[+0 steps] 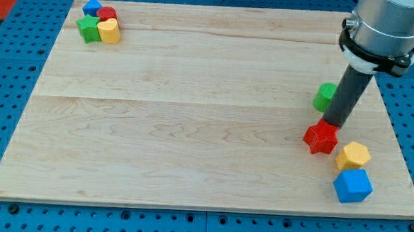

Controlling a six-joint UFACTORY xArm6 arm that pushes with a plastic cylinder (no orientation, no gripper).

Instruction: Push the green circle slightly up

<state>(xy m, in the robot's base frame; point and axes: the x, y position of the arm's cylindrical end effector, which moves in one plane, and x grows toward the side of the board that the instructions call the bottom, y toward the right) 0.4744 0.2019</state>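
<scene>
The green circle (324, 96) lies near the board's right side, partly hidden behind my dark rod. My tip (335, 124) rests just below and to the right of the green circle, right above the red star (321, 137). A yellow hexagon block (352, 156) and a blue cube (352, 185) lie lower right of the star.
A cluster sits at the board's top left corner: a blue block (92, 8), a red block (107, 14), a green star (89, 29) and a yellow block (108, 31). The wooden board (193, 108) lies on a blue pegboard; its right edge is close to the rod.
</scene>
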